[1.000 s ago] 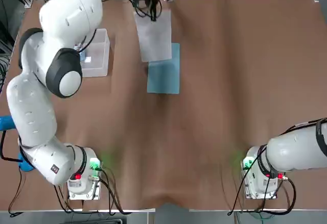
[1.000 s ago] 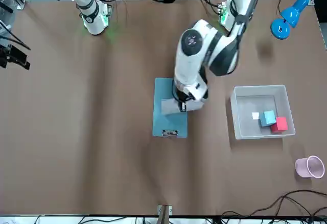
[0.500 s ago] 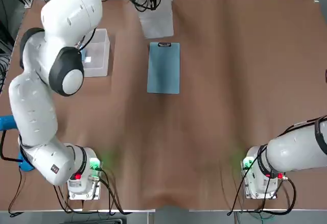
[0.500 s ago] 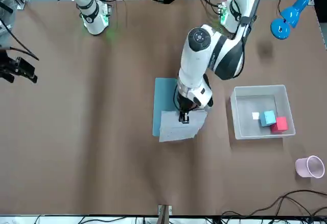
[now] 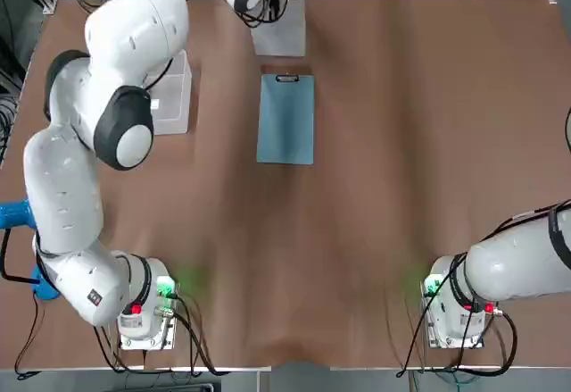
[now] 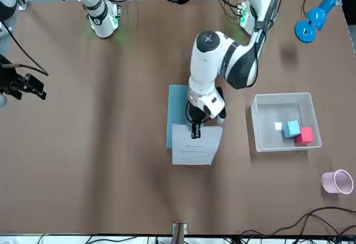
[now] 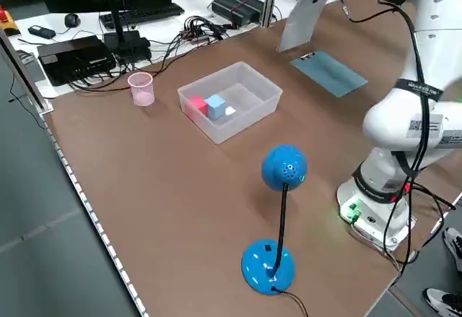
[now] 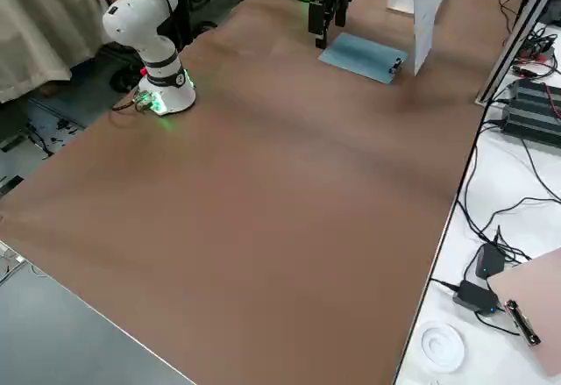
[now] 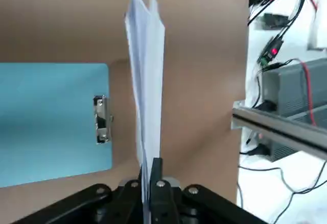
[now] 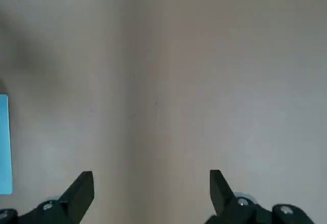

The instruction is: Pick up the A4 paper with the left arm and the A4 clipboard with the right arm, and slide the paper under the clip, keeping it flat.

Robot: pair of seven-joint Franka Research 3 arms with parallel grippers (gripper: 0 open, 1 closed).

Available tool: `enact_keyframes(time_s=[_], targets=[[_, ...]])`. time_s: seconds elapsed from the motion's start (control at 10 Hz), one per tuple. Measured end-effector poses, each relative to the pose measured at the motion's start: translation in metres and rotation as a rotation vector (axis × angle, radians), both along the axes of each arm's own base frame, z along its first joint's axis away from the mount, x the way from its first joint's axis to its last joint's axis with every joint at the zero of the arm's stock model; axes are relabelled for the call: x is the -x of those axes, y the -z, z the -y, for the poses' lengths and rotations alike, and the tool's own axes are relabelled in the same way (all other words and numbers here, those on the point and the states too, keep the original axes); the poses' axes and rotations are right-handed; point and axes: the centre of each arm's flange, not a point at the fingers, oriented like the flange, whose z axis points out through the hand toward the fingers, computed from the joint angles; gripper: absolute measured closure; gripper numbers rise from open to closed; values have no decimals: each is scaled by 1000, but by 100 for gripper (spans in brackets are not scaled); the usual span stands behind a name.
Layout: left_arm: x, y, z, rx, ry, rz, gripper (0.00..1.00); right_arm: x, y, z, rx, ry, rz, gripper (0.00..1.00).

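We find the paper pick-up complete and the insertion outstanding. The left gripper [image 6: 196, 131], over the far part of the table [image 6: 111, 172], has its jaws pressed together on the A4 paper [image 6: 194, 150] and holds it off the table. In the left wrist view we note the sheet standing edge-on between the fingers, apparently in two layers that part towards the top; the angle is poor, so we cannot certify whether that is a fold or a bend.

The A4 clipboard [image 5: 285, 129] lies flat on the table, untouched, its clip [image 9: 102, 119] on the short end nearest the paper. The right gripper [image 10: 152, 173] is raised on the robot's right, jaws spread with nothing between them, well apart from the board.

In our judgement the next move calls for the right arm to reach the clipboard and secure it, while the left keeps the sheet level and squared to the clip. A limp edge could buckle against the metal.

As to containers, we record a clear plastic bin [image 6: 278, 108] holding a blue cube [image 6: 291, 129], a red cube [image 6: 304, 136] and a small white block [image 6: 278, 126]. Near it stands a pink cup [image 6: 337, 182], upright; we see no contents.
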Motion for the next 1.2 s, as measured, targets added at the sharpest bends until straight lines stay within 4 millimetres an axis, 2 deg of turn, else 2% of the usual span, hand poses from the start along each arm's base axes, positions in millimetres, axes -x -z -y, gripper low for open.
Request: enact_keyframes(time_s=[0.3,0.5,0.6,0.9,1.2], targets=[[28,36,20,-30,-14,-61,99,0,0,0,0,1,0,0],[51,64,26,-84,-18,-137,99,0,0,0,0,1,-1,0],[58,72,26,-93,-29,-179,99,0,0,0,0,1,-2,0],[72,84,27,-108,-48,-275,99,0,1,0,0,1,-3,0],[94,85,37,-103,-35,-381,99,0,1,0,0,1,-4,0]])
